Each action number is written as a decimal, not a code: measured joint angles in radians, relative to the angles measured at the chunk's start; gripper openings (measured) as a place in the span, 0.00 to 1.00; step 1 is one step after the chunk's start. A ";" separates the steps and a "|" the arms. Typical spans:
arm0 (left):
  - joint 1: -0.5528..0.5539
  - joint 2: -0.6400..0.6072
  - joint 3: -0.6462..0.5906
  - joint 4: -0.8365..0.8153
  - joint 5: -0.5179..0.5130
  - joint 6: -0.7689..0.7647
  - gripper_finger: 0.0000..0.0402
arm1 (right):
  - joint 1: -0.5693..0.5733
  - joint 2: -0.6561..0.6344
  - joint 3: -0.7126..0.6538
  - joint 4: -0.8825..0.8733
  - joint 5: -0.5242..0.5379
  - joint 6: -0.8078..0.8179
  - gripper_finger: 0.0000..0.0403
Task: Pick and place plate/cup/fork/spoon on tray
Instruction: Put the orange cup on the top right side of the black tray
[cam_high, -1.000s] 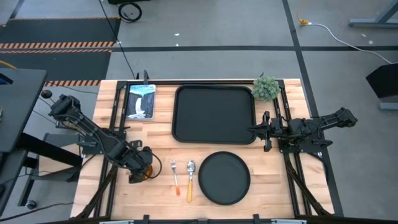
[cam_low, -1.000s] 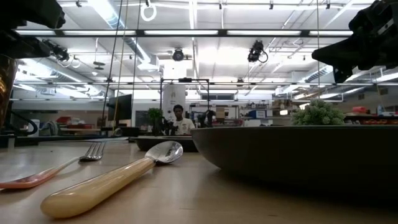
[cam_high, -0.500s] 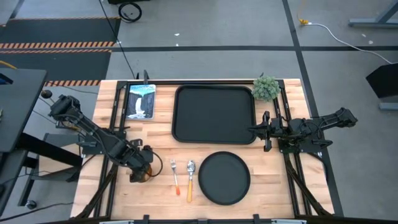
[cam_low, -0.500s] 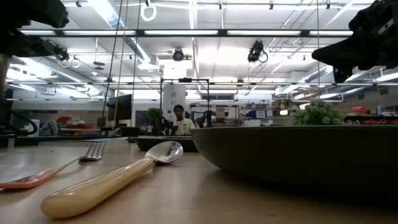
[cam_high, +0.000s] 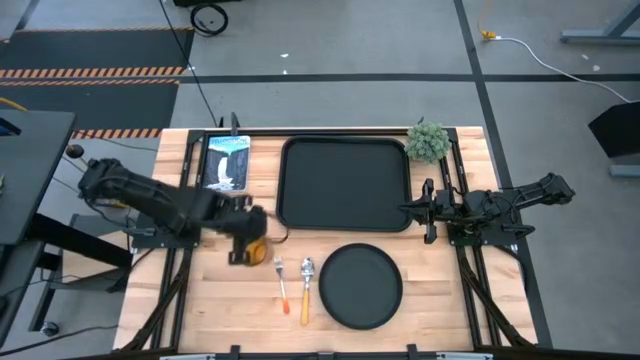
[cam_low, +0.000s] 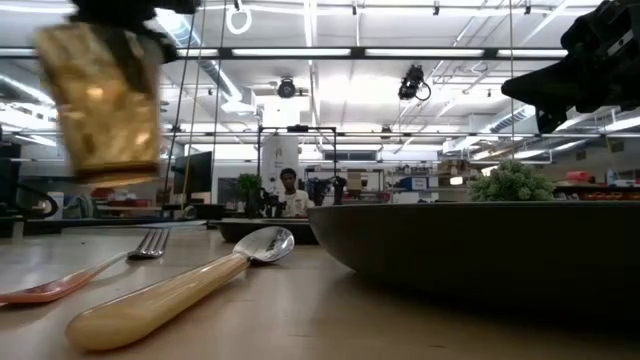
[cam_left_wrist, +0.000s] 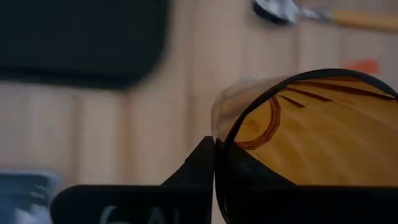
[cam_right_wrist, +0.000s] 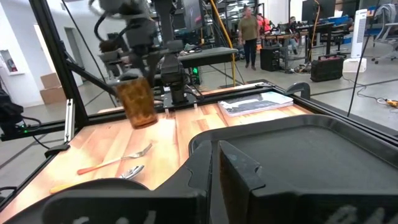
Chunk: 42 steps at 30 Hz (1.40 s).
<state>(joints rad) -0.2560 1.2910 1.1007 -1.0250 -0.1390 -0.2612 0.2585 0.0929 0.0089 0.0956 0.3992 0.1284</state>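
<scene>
My left end effector (cam_high: 248, 243) is clamped on the cup (cam_high: 255, 250), one dark finger (cam_left_wrist: 205, 168) pressed against its amber wall; the cup (cam_low: 105, 105) hangs in the air above the wooden surface (cam_high: 430, 300), upright as far as the low view shows, just beside the tray's near left corner and near the tines of the fork; in the right wrist view the cup (cam_right_wrist: 137, 102) shows off the wood, with the fork (cam_right_wrist: 115, 160) lying below and nearer the camera.

The tray (cam_high: 345, 182) lies at the middle of the far half of the surface, its floor bare; the plate (cam_high: 361, 287) sits on the wood on the near side of the tray, close to it but apart; the spoon (cam_high: 306, 290) lies just to the left of the plate, bowl toward the tray, orange handle pointing to the near edge; the fork (cam_high: 282, 282) lies just left of the spoon, roughly parallel to it, the two apart.

My right end effector (cam_high: 428, 212) waits beside the tray's right edge, at its near right corner; its fingers stand narrow, with nothing between them.

A green plant ball (cam_high: 427, 141) stands at the tray's far right corner; a picture card (cam_high: 226, 161) lies to the left of the tray; a person (cam_low: 290, 192) shows far off in the room behind.
</scene>
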 joint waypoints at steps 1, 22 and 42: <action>0.026 0.012 0.016 0.016 -0.019 0.039 0.04 | 0.000 0.000 0.000 0.000 0.000 0.000 0.08; 0.370 0.500 0.339 0.328 0.016 0.506 0.04 | 0.000 0.000 0.000 0.007 0.000 0.000 0.08; 0.571 0.974 1.094 0.256 0.111 0.561 0.04 | 0.000 0.000 0.000 0.016 0.000 0.000 0.08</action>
<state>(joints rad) 0.3151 2.2651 2.1948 -0.7689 -0.0284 0.3000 0.2587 0.0933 0.0086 0.1120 0.3988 0.1284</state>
